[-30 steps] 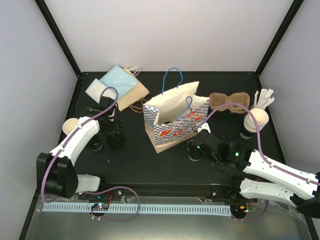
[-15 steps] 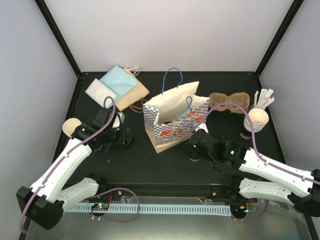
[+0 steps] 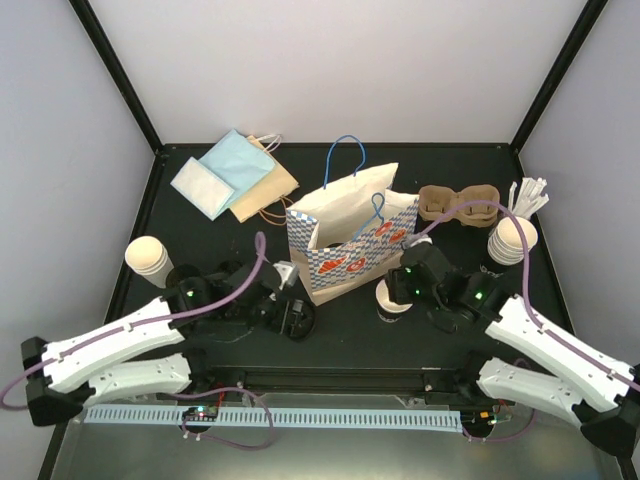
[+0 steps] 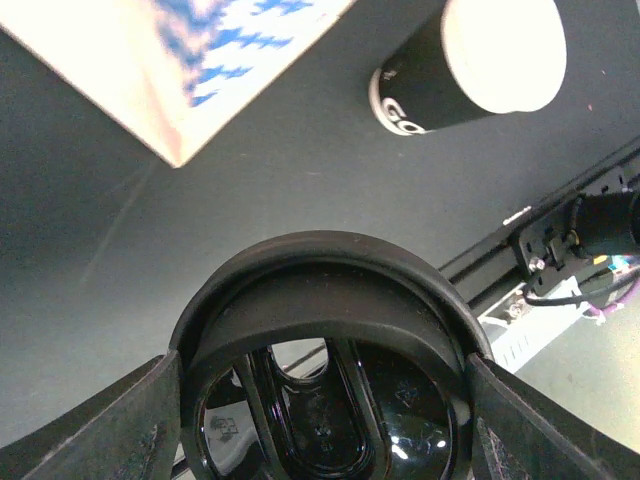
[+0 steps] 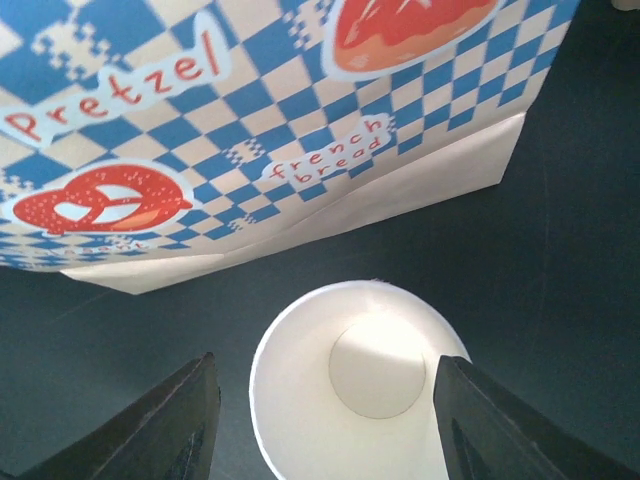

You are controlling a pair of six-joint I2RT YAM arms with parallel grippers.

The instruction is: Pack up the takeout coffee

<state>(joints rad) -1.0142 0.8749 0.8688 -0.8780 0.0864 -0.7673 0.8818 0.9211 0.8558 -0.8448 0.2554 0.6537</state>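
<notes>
Cup (image 5: 360,400) upright between right fingers (image 5: 150,425) — black lid (image 4: 320,300) between left fingers (image 4: 90,430)

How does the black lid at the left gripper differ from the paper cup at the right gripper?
The black lid is shallow and dark; the paper cup is taller, white inside. The black lid is clamped by the left gripper; the paper cup stands uncovered between the fingers of the right gripper. Both are round, near the checked bag.
</notes>
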